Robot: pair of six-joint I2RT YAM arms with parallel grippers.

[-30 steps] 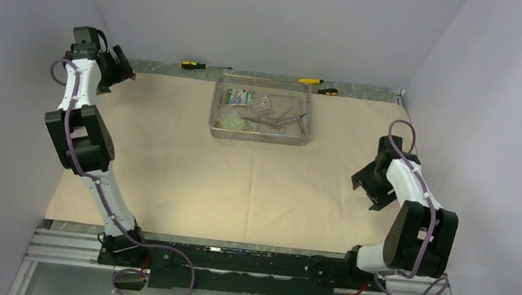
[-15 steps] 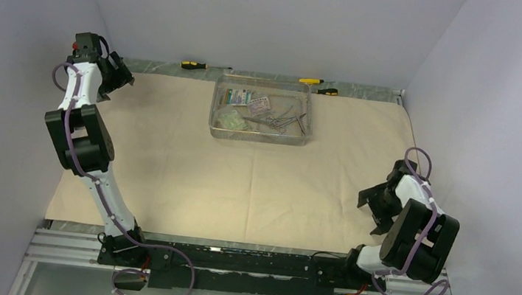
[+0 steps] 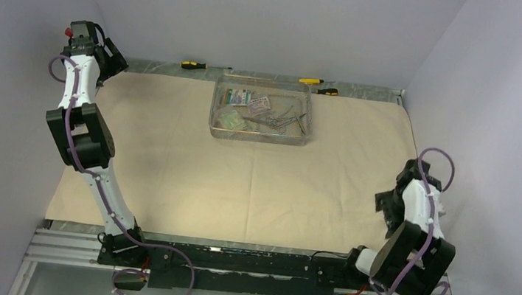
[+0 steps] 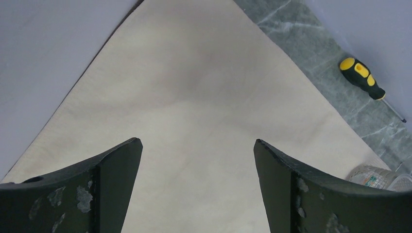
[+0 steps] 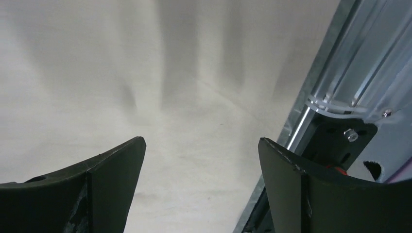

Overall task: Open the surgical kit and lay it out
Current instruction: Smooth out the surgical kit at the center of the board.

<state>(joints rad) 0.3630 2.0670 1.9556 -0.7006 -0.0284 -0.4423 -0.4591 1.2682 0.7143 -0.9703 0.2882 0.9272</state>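
Lying flat, the cloth point(image 3: 241, 167) carries the tray point(image 3: 259, 139) near its far edge; left claw point(image 4: 197, 145) spread above its far left corner; right claw point(image 5: 201, 143) spread by its right edge.

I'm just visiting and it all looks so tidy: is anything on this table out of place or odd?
Only the yellow-and-black screwdrivers along the far edge, beyond the beige cloth: workshop tools, not surgical ones. The wire-mesh tray sits square on the cloth, nothing spilled.

Matt, smooth wrap cloth point(image 3: 189, 169); shiny metal wire-mesh tray point(image 3: 259, 137).
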